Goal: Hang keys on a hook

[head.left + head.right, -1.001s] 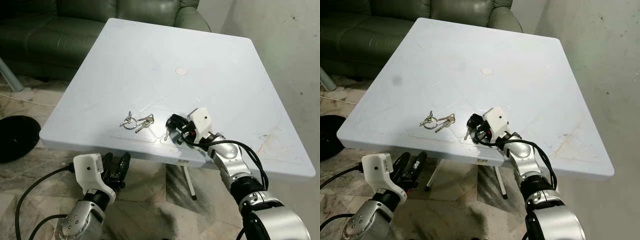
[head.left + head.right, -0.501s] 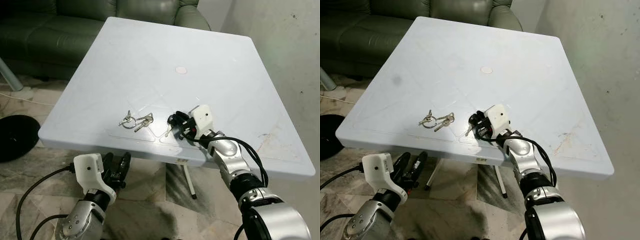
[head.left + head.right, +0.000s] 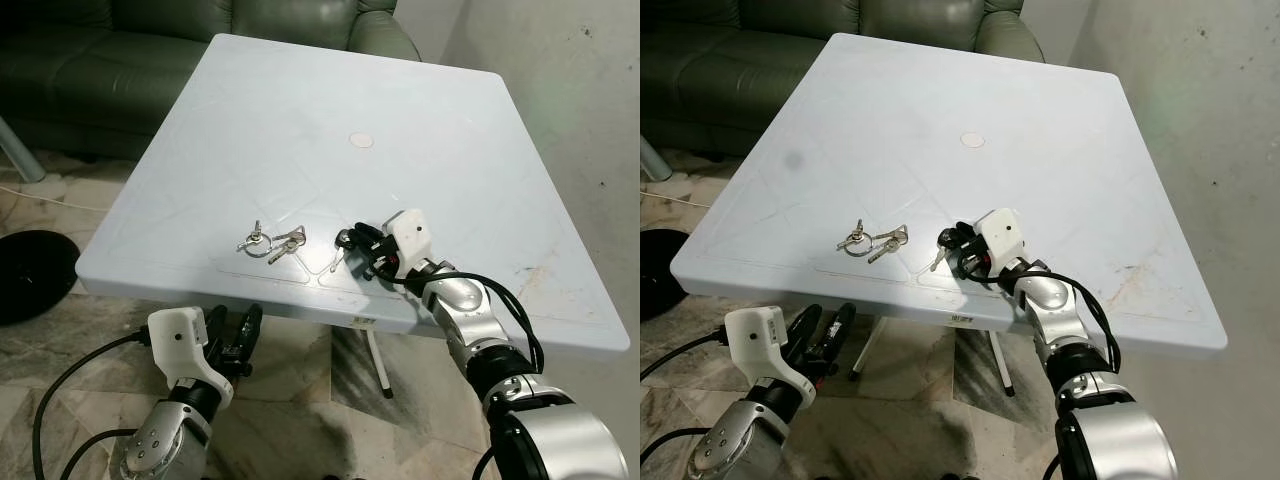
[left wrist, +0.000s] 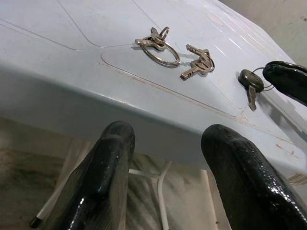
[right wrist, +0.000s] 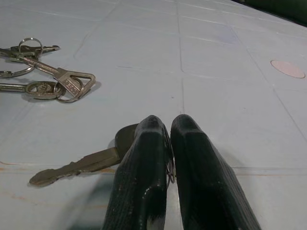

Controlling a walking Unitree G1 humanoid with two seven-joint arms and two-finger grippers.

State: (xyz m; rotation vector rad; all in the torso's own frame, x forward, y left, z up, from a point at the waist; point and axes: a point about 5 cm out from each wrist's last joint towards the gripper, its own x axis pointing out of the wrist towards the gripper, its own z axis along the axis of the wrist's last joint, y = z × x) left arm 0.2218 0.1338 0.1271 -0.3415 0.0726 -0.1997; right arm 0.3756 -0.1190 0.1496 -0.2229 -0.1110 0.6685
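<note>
**A:** Item one, the eye views. What do you have on the table (image 3: 300, 110)?

**B:** A bunch of keys (image 3: 272, 242) on a ring near the front edge, lying flat. Just beside it, a single dark-headed key (image 3: 340, 246) with its blade toward the edge. Your right gripper (image 3: 362, 250) rests low on the table, tips at that key's head. Your left gripper (image 3: 232, 338) hangs below the table edge, idle. A sofa (image 3: 120, 60) stands behind the table; I see no hook anywhere, so you'll need to look for it after the lift.

**A:** Item two, left wrist view?

**B:** Left fingers (image 4: 108, 158) spread wide apart, holding nothing, under the table rim. Above them, the bunch (image 4: 163, 45), the single key (image 4: 249, 81) and a thin wire ring at its head running into the right gripper's tip.

**A:** Item three, right wrist view?

**B:** Right fingers (image 5: 144, 158) pressed together, a sliver of that wire ring pinched between them. The single key (image 5: 96, 160) lies on the table at the tips, touching them.

**A:** How do you do this step well?

**B:** In my judgement the hold is on the ring alone, and thin. Keep the squeeze, lift slowly and straight up, and watch that the key dangles free and doesn't slip out. Avoid dragging sideways into the bunch.
</note>
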